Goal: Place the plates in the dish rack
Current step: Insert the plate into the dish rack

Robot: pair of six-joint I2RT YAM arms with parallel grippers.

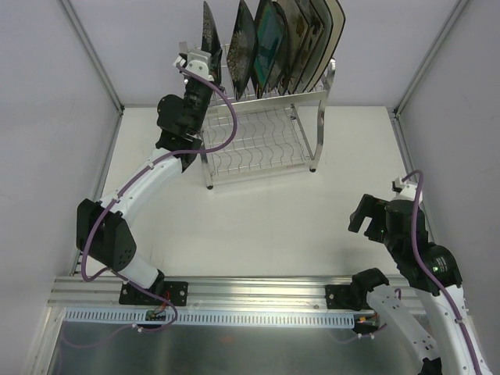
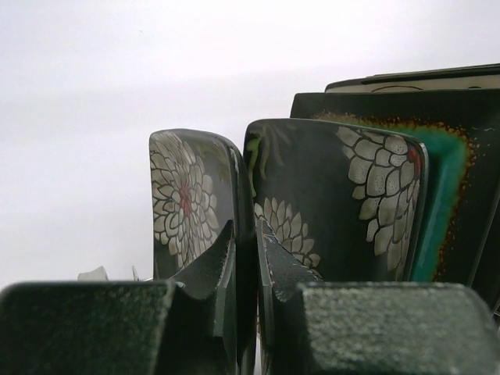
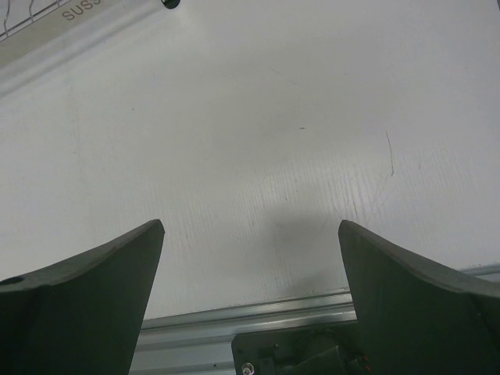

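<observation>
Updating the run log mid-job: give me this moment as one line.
left fingers: shut on dark white-flowered plate, left end of dish rack top tier | right fingers: open, empty, over table

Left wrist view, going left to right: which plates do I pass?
Dark plate with white flowers, clamped in the left end effector → second dark white-flowered plate → black-rimmed plate with teal centre.

The white table [image 1: 258, 234] carries the chrome dish rack [image 1: 258, 144] near its far edge.
</observation>
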